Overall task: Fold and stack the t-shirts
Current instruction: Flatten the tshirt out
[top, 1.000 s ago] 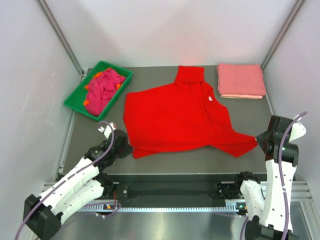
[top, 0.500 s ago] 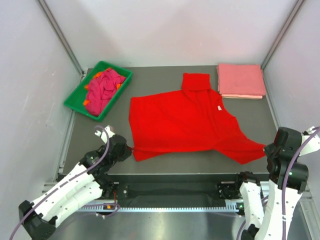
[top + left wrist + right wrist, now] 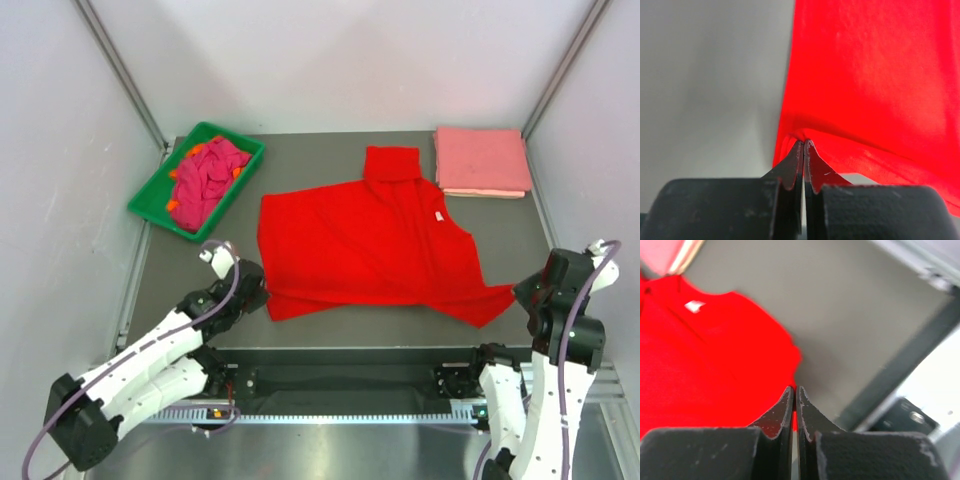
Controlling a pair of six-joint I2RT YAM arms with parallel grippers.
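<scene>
left gripper and right gripper clenched, seemingly on red t-shirt corners

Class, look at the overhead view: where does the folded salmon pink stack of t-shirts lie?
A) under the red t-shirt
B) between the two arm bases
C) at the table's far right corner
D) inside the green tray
C: the folded salmon pink stack lies at the far right corner of the table, beyond the spread red t-shirt and opposite the green tray.
</scene>
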